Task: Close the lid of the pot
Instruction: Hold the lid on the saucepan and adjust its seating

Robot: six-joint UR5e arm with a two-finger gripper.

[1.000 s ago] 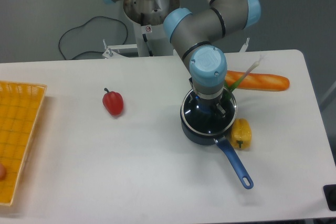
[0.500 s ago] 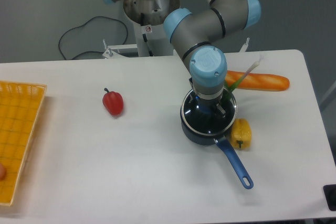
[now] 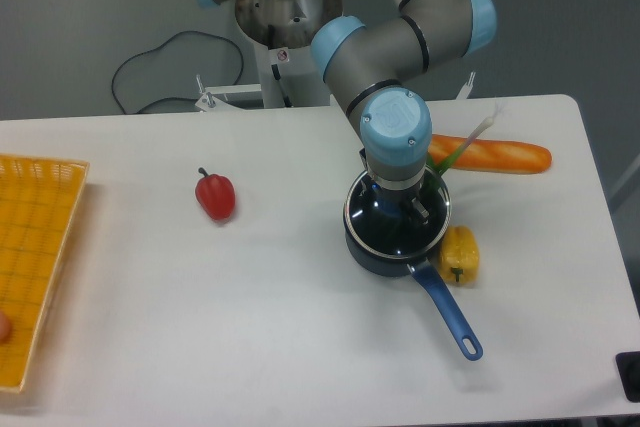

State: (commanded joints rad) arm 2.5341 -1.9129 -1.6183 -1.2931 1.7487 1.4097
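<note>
Almost nothing changed over the past second: tool [image 3: 398,202] hanging straight down over the small dark blue-black round saucepan [image 3: 392,259] with its long blue handle, wrist shifted a hair at most. Round clear glass lid with thin metal rim [image 3: 372,229] seated level on the saucepan's mouth, rim ring matching the pot's outline all round; blue centre knob hidden beneath the wrist. Fingertips just visible under the wrist, partly open, but impossible to tell whether pinched on the knob.

Saucepan standing right of centre on the white counter [image 3: 250,317], handle pointing toward the front right. Yellow bell pepper [image 3: 459,253] touching or just beside the pot's right wall; long orange baguette-like loaf [image 3: 495,154] and pale green stalk [image 3: 462,147] behind; red bell pepper [image 3: 215,194] well apart to the left; yellow woven tray [image 3: 35,247] at the far left edge.

Stillness read as a placement finished or nearly so: lid apparently closed, release and lift-off likely all that remains.
</note>
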